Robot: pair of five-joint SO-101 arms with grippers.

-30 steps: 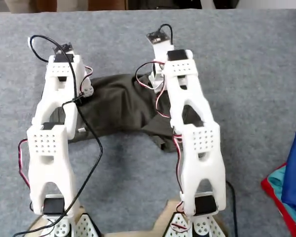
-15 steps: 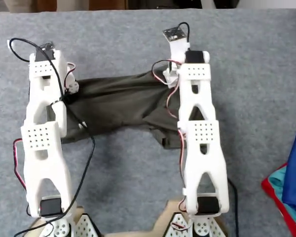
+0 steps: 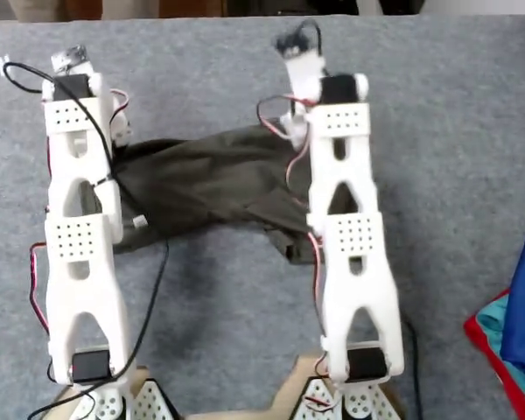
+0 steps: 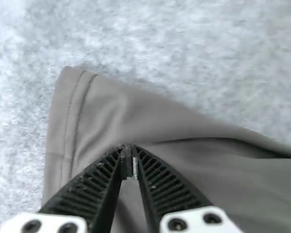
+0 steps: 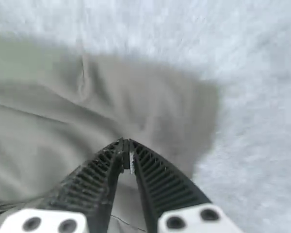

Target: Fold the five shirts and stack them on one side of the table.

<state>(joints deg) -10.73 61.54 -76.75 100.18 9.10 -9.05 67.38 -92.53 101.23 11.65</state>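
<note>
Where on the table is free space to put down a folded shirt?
Bare grey table lies between the right arm and the coloured shirt pile, and along the far edge beyond the olive shirt. The middle is crowded: the left gripper and right gripper pinch that shirt between the arms.

A robotics test bench, most likely in a lab or a maker's workroom, though the room itself barely shows; 2 white plastic arms (image 3: 79, 254) of printed-looking parts stand side by side on a plywood base (image 3: 219, 409) at the near edge, with bare servo motors and loose red, white and black wires (image 3: 162, 280) running along them; the table (image 3: 455, 105) is covered in grey felt-like cloth; a dark shirt (image 3: 210, 179) and a heap of red, teal and blue cloth (image 3: 512, 324) lie on it; brown wooden furniture (image 3: 87, 9) lines the far edge
</note>
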